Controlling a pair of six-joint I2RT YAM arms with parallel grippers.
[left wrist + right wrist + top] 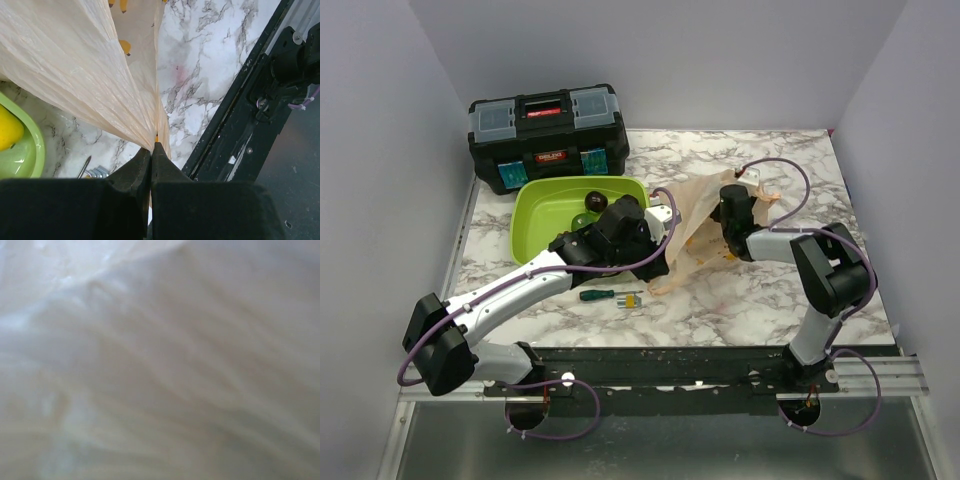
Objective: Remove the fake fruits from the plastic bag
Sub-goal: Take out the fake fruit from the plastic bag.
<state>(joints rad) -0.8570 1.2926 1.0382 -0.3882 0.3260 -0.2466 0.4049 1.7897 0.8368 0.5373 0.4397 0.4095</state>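
Peach plastic bag (692,205), lime-green tray (542,215), grey-veined marble table (750,300)

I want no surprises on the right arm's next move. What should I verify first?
1. Left gripper pinching the thin translucent peach plastic bag: ok, jaws shut on a fold.
2. Right gripper at the bag: ok, its fingertips hidden by the plastic.
3. Right gripper holding a fruit: cannot tell; its wrist view shows only blurred plastic.
4. Lime-green plastic tray has bare floor for fruit: ok; a yellow plastic fruit and a dark round one lie in it.
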